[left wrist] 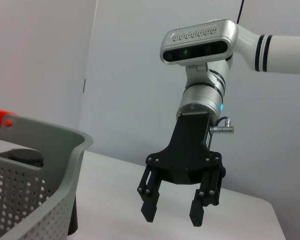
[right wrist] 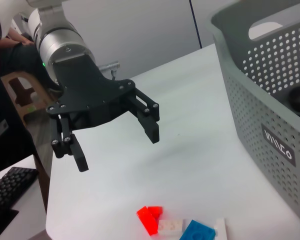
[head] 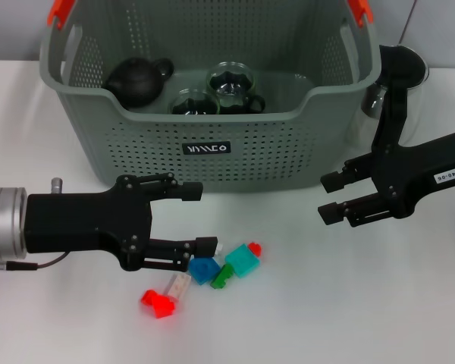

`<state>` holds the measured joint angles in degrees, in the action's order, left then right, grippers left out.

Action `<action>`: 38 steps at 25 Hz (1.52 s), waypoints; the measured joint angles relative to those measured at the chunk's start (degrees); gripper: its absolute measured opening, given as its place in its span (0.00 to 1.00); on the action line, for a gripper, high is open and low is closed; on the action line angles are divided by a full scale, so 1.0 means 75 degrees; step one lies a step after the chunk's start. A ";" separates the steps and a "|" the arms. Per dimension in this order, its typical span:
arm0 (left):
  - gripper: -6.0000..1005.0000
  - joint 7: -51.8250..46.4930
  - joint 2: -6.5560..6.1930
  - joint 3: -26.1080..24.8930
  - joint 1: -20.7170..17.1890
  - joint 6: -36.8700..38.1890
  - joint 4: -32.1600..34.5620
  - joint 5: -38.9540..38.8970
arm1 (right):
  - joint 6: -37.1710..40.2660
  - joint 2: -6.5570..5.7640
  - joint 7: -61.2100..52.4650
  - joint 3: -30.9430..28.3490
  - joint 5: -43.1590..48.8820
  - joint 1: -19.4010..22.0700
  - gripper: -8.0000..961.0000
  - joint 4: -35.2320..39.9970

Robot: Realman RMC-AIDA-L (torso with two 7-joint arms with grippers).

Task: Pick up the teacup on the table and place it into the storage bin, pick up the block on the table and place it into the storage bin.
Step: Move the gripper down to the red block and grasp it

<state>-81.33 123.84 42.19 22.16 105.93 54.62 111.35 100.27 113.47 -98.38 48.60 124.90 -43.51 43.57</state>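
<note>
Nearest the robot, on the white table [head: 349, 318], a small cluster of toy blocks is seen: a red block [head: 158, 302] and a pale one [head: 179, 286] closest, then a blue block [head: 204, 270], a green block [head: 221, 277] and a teal block [head: 243, 260] just behind. Just above and beside this cluster the left gripper [head: 200, 219] is held level with its fingers spread apart and nothing between them, its lower finger just beside the blue block, a pose judged to suit a reach for a block. On the other side, well apart from the blocks, the right gripper [head: 330, 199] is held above the table, likewise spread and empty. Farther back the storage bin [head: 205, 148] is set, grey-green and perforated; a dark teapot [head: 136, 80] and two glass teacups [head: 229, 89] are already lying inside, so the cup step is judged done. Beyond the right arm a clear glass vessel [head: 375, 98] is partly hidden. Plain pale walls [left wrist: 115, 75] are seen behind.
</note>
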 joint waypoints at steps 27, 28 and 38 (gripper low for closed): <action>0.85 0.0001 -0.0006 0.0023 0.0035 0.0088 -0.0005 0.0062 | -0.0006 -0.0001 -0.0071 0.0023 0.0135 0.0068 0.67 -0.0162; 0.85 -0.0002 -0.0005 0.0014 0.0034 0.0080 -0.0021 0.0043 | -0.0008 -0.0001 -0.0075 0.0024 0.0169 0.0066 0.67 -0.0162; 0.85 -0.0143 -0.0065 -0.0019 0.0031 0.0059 -0.0070 0.0008 | -0.0011 0.0023 -0.0087 0.0114 0.0415 -0.0033 0.67 -0.0161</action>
<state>-82.41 123.35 42.04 22.39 106.38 54.09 111.41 100.19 113.64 -99.04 49.45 128.01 -43.76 42.36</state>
